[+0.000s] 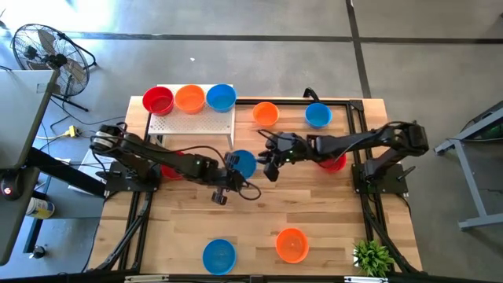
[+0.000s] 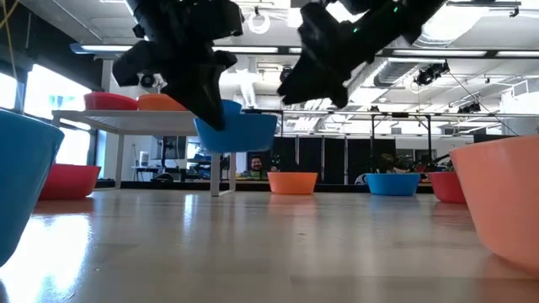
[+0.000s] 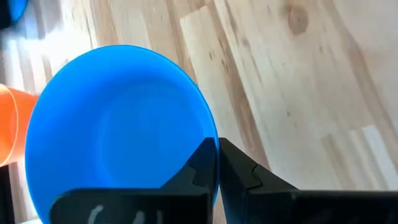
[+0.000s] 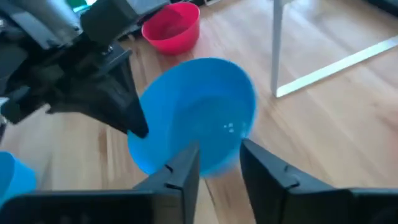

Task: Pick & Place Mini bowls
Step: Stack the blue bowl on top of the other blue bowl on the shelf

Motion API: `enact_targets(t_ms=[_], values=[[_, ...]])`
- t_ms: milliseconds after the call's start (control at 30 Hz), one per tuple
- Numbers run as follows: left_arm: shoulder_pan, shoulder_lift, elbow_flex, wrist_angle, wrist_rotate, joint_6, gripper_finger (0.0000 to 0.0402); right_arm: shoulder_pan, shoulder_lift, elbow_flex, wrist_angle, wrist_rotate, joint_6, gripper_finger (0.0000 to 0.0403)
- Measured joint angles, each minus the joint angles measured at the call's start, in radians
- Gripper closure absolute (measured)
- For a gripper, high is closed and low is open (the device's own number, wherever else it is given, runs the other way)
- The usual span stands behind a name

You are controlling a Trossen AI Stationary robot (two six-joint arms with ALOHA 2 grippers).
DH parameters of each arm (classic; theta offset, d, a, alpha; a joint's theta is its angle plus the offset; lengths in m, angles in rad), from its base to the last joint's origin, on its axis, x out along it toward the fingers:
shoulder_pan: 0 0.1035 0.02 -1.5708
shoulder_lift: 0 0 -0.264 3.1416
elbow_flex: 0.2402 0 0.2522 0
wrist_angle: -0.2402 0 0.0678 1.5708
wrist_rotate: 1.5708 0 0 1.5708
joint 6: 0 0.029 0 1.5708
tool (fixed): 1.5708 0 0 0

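Left hand [image 1: 233,174] is pinching the rim of a blue mini bowl [image 1: 243,163], its fingers [image 3: 205,163] pressed together on the thin wall, and is holding it clear of the worktop [image 1: 314,212] at mid-table. Right hand [image 1: 272,159] is sitting just beside the same bowl on its right, fingers [image 4: 186,168] spread either side of the rim without gripping it. Judging by how one rim pinch is carrying it, the bowl is looking light, stiff and smooth plastic, likely slippery; the rim is the sensible place to take hold, with one finger inside and one outside. Nearest the front edge, a blue bowl [image 1: 219,255] and an orange bowl [image 1: 292,244] are resting well apart from the hands. Farther back, an orange bowl [image 1: 266,114] and a blue one [image 1: 317,115] are sitting on the wood, and red [image 1: 158,101], orange [image 1: 189,98] and blue [image 1: 221,97] bowls are lining the white board [image 1: 192,121] at far left.
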Motion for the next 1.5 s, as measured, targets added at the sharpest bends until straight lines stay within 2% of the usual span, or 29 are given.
enact_targets(t_ms=[100, 200, 300, 400, 467, 533, 667, 800, 1067, 1233, 1500], values=[[-0.001, -0.035, -0.001, -0.004, 0.011, -0.003, 0.04, 0.025, -0.066, 0.0, -0.085, 0.058, -0.059, 0.0278], [-0.001, -0.092, 0.0, 0.006, 0.036, -0.015, 0.04, 0.062, -0.12, -0.039, -0.123, 0.123, -0.094, 0.0284], [0.002, -0.157, 0.006, 0.006, 0.045, -0.02, 0.04, 0.086, -0.163, -0.116, -0.096, 0.139, -0.095, 0.0314], [0.032, -0.205, 0.05, -0.043, 0.062, -0.021, 0.04, 0.098, -0.186, -0.198, 0.004, 0.134, -0.102, 0.0357], [0.072, -0.221, 0.103, -0.057, 0.083, -0.018, 0.04, 0.099, -0.192, -0.248, 0.076, 0.107, -0.112, 0.0387], [0.122, -0.232, 0.156, -0.11, 0.091, -0.013, 0.04, 0.099, -0.193, -0.293, 0.141, 0.082, -0.122, 0.0397], [0.253, -0.231, 0.277, -0.201, 0.126, 0.006, 0.04, 0.099, -0.194, -0.349, 0.224, 0.063, -0.12, 0.0382], [0.418, -0.232, 0.369, -0.258, 0.168, 0.005, 0.0401, 0.104, -0.194, -0.376, 0.25, 0.057, -0.121, 0.0385], [0.7, -0.178, 0.413, -0.292, 0.287, 0.006, 0.0401, 0.106, -0.194, -0.383, 0.278, 0.047, -0.159, 0.04], [0.773, -0.112, 0.412, -0.29, 0.298, 0.015, 0.0401, 0.109, -0.194, -0.383, 0.279, 0.043, -0.165, 0.0401], [0.787, -0.058, 0.412, -0.336, 0.275, 0.031, 0.0401, 0.109, -0.194, -0.383, 0.28, 0.045, -0.172, 0.0399]])
